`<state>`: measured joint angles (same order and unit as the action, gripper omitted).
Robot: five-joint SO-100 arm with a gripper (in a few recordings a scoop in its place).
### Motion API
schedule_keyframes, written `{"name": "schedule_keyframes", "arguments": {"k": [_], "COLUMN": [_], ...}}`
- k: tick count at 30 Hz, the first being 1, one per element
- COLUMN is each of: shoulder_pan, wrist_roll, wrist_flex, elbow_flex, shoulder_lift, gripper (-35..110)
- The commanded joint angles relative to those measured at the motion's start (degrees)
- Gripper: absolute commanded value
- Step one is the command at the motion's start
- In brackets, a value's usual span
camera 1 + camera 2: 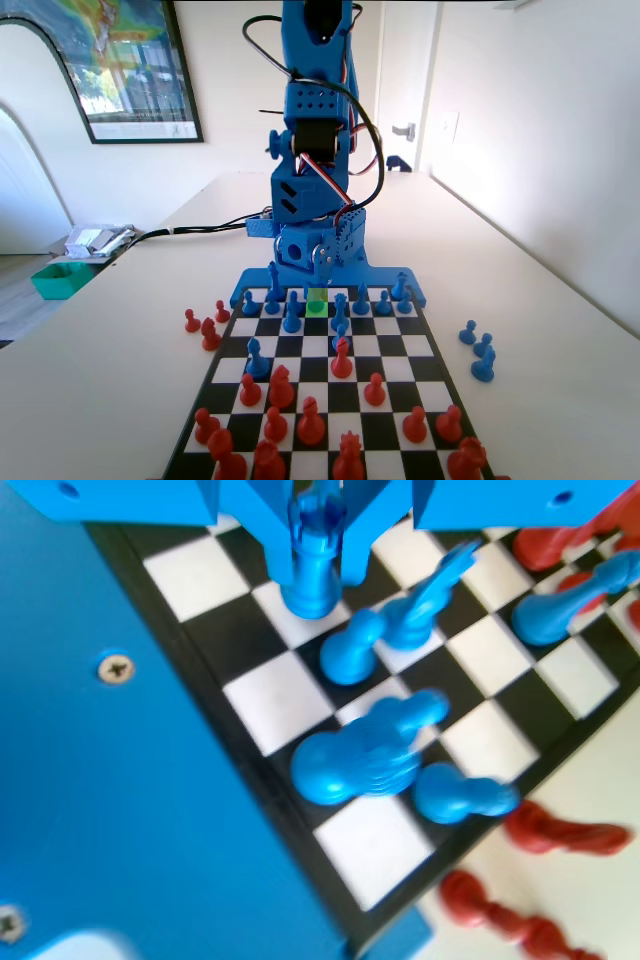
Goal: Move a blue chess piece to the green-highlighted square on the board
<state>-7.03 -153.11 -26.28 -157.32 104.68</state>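
gripper [318, 540] low at top of wrist view, jaws pinching blue chess piece [314, 565] by its upper stem, base on or just above white square of board [262, 712]; fixed view left to right: red captures beside board, green-highlighted square [317, 303] in blue arm's near row, blue captures at right; piece judged light, stiff, smooth plastic, likely slippery; grip at narrow neck under knob best; flared base may clip close neighbours; tilt unclear.
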Motion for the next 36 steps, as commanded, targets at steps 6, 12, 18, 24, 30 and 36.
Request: {"name": "schedule_keyframes", "arguments": {"k": [6,12,18,24,30,36], "shoulder_pan": [0.26,0.35,0.0,-0.53,-0.18,0.18], "wrist_roll": [-0.09,0.62,0.62,-0.62,-0.35,0.18], "wrist_flex": [1.58,3.25,3.25,2.55,0.09,-6.59], "elbow_flex": [-1.41,-2.11,-1.58,-1.23,0.0,3.96], "shoulder_lift": [0.62,0.62,0.62,0.79,1.41,3.25], "gripper": [3,8,11,16,17,16]}}
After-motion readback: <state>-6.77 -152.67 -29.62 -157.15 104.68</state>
